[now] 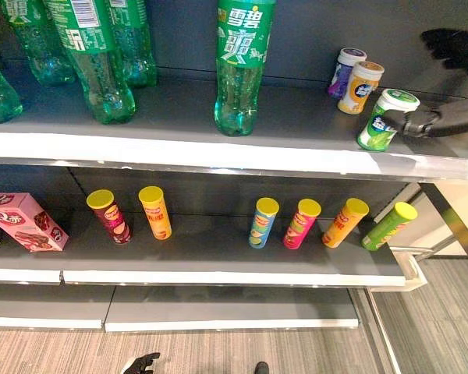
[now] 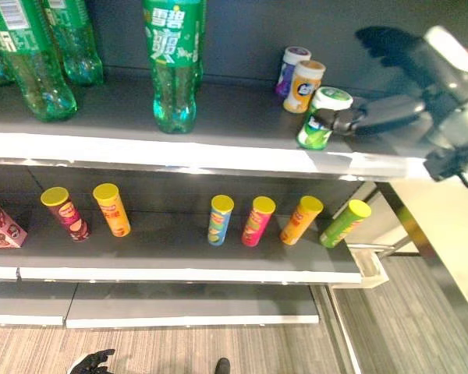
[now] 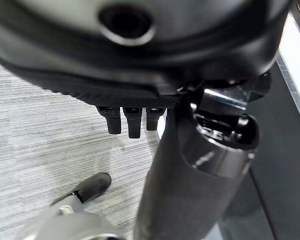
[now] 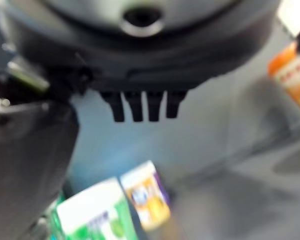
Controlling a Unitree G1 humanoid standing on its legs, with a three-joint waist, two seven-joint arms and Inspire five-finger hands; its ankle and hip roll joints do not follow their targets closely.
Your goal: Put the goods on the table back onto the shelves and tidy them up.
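Standing upright near the right end of the upper shelf [image 1: 218, 148], the green canister [image 1: 384, 118] was just beside an orange canister [image 1: 360, 87] and a purple one [image 1: 345, 72]. The right hand [image 2: 390, 113] touched its side with the thumb, while the fingers were spread open above, so it was not really gripped. I judged it light, stiff and smooth, easy to tip; the middle of its body seemed the best place to hold. All three canisters were closed with lids, contents unseen. The left hand [image 3: 132, 117] hung low over the floor, fingers relaxed and empty.
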